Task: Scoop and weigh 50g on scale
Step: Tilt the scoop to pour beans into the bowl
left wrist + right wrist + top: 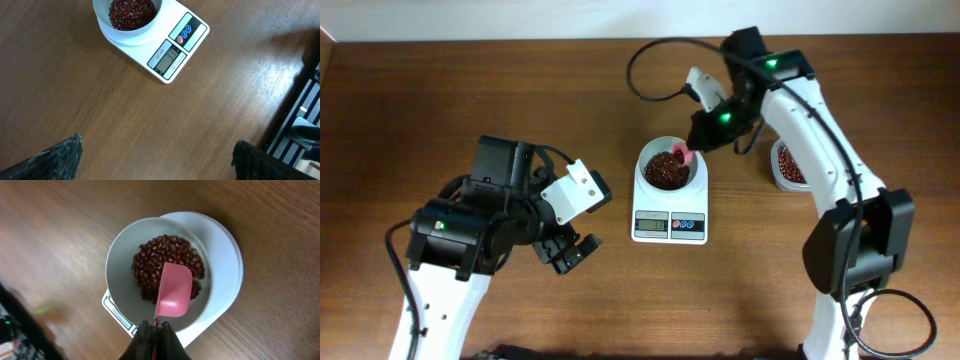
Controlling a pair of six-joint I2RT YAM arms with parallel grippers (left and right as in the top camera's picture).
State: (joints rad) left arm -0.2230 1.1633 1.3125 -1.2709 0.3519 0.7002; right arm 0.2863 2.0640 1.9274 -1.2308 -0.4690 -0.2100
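The wooden table is carrying everything. The left arm is hanging over its near-left part, with the left gripper hovering above bare wood, jaws standing wide apart and holding nothing. The right arm is reaching across from the right, and the right gripper is clamping the handle of a pink spoon. The scale is sitting at the table's centre, a round white bowl resting on top. A clear tub is standing to the right, partly hidden behind the right arm. The beans are lying heaped inside the bowl, with the spoon's scoop tilting over them. The display is showing digits
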